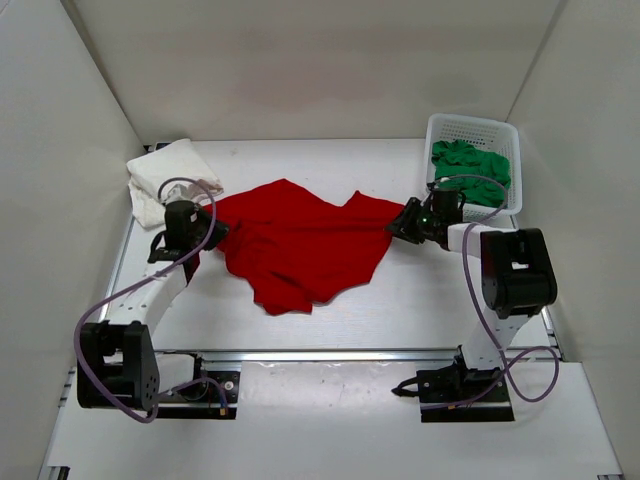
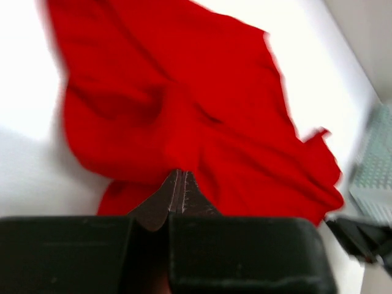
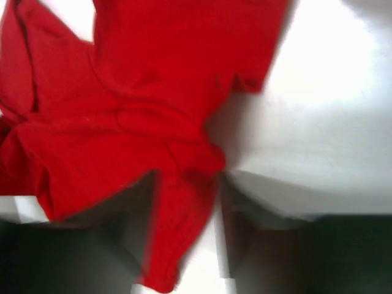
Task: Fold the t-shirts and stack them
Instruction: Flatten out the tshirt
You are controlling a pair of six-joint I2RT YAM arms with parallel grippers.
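Note:
The bright red t-shirt point(image 1: 295, 245) lies crumpled and partly spread on the middle of the white table. My left gripper point(image 1: 200, 240) sits at its left edge. In the left wrist view the gripper point(image 2: 176, 174) is shut, with its tips in the red cloth point(image 2: 184, 92). My right gripper point(image 1: 402, 222) is at the shirt's right corner. In the blurred right wrist view it point(image 3: 187, 184) is open, with a strip of red cloth point(image 3: 177, 233) running between the fingers. The off-white t-shirt point(image 1: 165, 175) lies folded at the back left. The green t-shirt point(image 1: 472, 165) lies bunched in the basket.
A white perforated plastic basket point(image 1: 470, 122) stands at the back right, just behind my right gripper; it also shows in the left wrist view point(image 2: 373, 171). White walls close in the table on the left, back and right. Cables loop from both arms.

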